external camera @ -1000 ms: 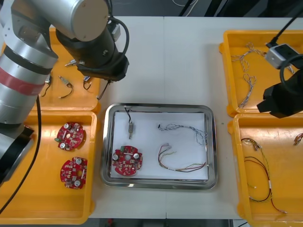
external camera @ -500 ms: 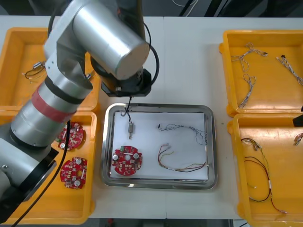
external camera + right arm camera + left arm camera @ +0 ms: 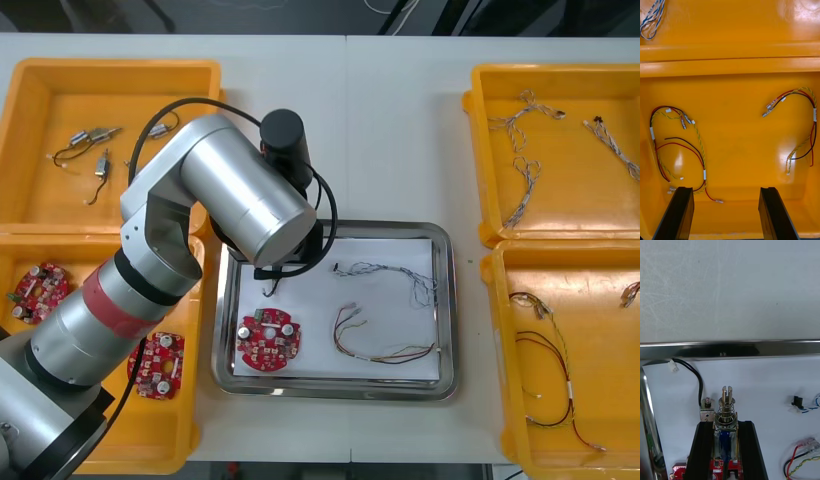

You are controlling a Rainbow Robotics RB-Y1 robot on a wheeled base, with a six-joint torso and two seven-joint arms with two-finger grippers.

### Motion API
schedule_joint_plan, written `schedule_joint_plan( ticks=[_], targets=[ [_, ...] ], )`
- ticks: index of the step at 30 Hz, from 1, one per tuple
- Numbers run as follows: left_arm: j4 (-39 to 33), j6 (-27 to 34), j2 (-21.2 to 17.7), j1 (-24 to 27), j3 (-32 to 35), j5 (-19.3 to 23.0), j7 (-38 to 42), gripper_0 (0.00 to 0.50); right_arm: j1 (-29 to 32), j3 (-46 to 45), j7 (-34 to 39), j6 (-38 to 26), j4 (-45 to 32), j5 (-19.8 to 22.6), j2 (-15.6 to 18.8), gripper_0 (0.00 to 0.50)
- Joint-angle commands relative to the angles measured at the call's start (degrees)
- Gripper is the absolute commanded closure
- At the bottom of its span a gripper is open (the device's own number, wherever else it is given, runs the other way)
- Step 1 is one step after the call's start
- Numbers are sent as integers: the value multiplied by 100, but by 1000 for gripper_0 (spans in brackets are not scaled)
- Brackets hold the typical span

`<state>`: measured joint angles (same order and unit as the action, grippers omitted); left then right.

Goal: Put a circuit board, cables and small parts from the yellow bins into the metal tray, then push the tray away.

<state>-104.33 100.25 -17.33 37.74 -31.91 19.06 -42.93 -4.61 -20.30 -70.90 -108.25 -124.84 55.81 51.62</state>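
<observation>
The left gripper (image 3: 726, 426) stands over the upper left part of the metal tray (image 3: 330, 390), its fingers (image 3: 705, 450) pinching a small metal part (image 3: 726, 405) that carries a spring. A black cable (image 3: 694, 373) lies just beside the part on the tray's white inside. In the front view, a round red circuit board (image 3: 268, 340) lies in the tray's lower left, a blue and white cable (image 3: 395, 275) in its upper right and a red and yellow cable (image 3: 385, 345) in its lower right. The right gripper (image 3: 726, 213) hangs with its fingers spread and nothing between them, over red and yellow cables (image 3: 677, 150) in a yellow bin (image 3: 733, 63).
</observation>
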Motion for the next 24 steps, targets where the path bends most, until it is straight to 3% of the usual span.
schedule_joint_plan(
  ticks=[1,22,24],
  targets=[
    [-201,-138,133,-179,-377,-210,171,500,312,-308,-11,314,-23,88,199,0],
    [-201,-472,36,-329,-738,-210,522,500,391,-317,-328,683,-199,237,234,0],
    [-201,-481,36,-329,-746,-210,531,396,461,-317,-345,744,-199,263,261,0]
  ],
)
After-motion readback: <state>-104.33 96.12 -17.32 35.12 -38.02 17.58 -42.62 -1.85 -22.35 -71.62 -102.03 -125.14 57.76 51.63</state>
